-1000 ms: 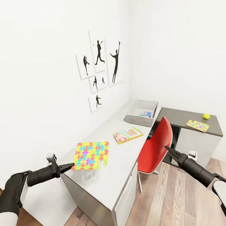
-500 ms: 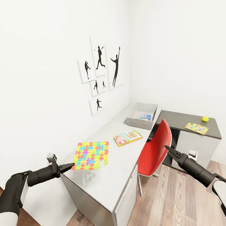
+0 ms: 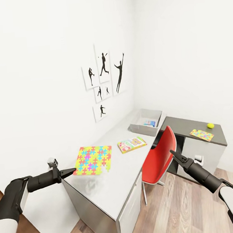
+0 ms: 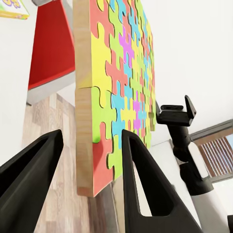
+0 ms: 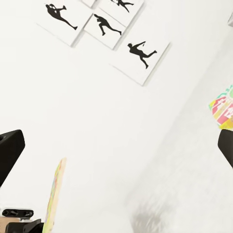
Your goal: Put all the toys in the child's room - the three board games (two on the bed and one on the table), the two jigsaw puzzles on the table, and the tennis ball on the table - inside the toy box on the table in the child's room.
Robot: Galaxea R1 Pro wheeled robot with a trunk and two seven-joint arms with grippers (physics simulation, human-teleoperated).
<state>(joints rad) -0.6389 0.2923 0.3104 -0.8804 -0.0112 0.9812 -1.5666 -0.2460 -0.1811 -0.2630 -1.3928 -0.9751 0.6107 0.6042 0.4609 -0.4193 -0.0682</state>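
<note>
My left gripper (image 3: 70,170) is shut on the corner of one jigsaw puzzle (image 3: 93,160), a bright mosaic square held level just above the table (image 3: 112,182); its shadow lies on the top beneath it. The left wrist view shows that puzzle (image 4: 121,73) edge-on between the fingers of the left gripper (image 4: 92,133). The long Skip-Bo board game (image 3: 132,144) lies further along the table. The toy box (image 3: 140,125) stands at the far end with the small blue board game (image 3: 150,123) inside. A second puzzle (image 3: 202,134) and the tennis ball (image 3: 210,125) rest on the dark section. My right gripper (image 3: 173,154) hangs open beside the chair.
A red-and-white swivel chair (image 3: 159,157) stands against the table's front, between my right arm and the desk. Baseball silhouette pictures (image 3: 104,78) hang on the white wall. Wood-plank floor (image 3: 175,214) runs along the table's near side.
The whole view has shifted: table, toy box and pictures look slightly smaller and farther. Both arms keep their pose, and the puzzle stays in the left gripper.
</note>
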